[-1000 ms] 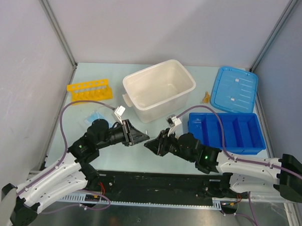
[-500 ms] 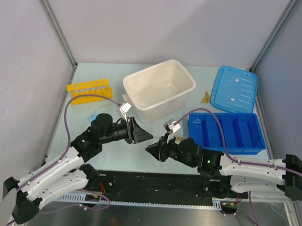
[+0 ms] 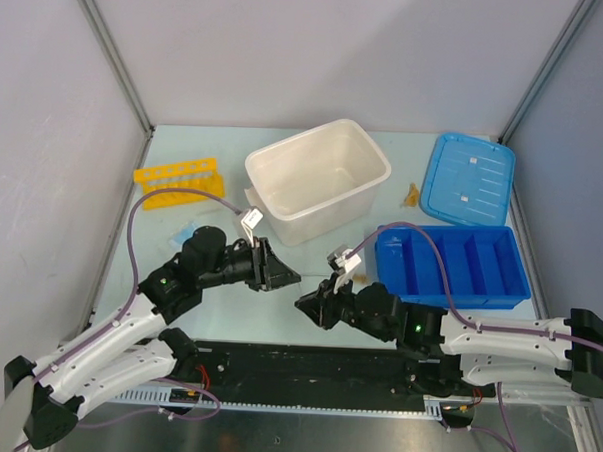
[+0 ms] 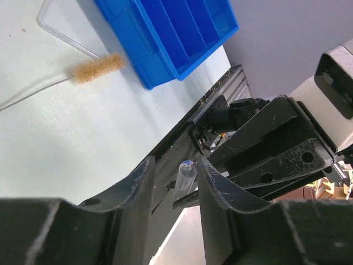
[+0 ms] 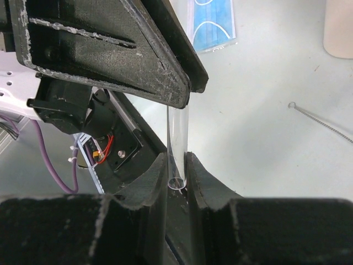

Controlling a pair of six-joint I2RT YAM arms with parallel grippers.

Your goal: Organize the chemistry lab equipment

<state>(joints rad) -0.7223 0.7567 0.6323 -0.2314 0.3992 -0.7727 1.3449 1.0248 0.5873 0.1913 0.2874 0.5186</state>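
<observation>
My right gripper (image 5: 176, 163) is shut on the lower end of a short clear tube (image 5: 177, 138), above the table's near edge. The tube's other end (image 4: 186, 175) stands between the fingers of my left gripper (image 4: 175, 165), which is open; it touches one finger, and a gap shows beside the other. Seen from above, the left gripper (image 3: 287, 275) and right gripper (image 3: 303, 304) meet tip to tip. The wire brush (image 4: 99, 67) with tan bristles lies on the table near the blue tray. A pale blue square piece (image 3: 188, 229) lies under the left arm's cable.
The yellow holed rack (image 3: 180, 181) stands at the back left. A big white tub (image 3: 322, 215) is in the middle, with its blue lid (image 3: 469, 178) at the back right. The blue divided tray (image 3: 450, 263) sits right of centre. A tiny amber piece (image 3: 411, 196) lies beside the lid.
My left gripper's jaws have widened around the tube's end. The right gripper, with the tube, has drifted a little toward the near edge.
</observation>
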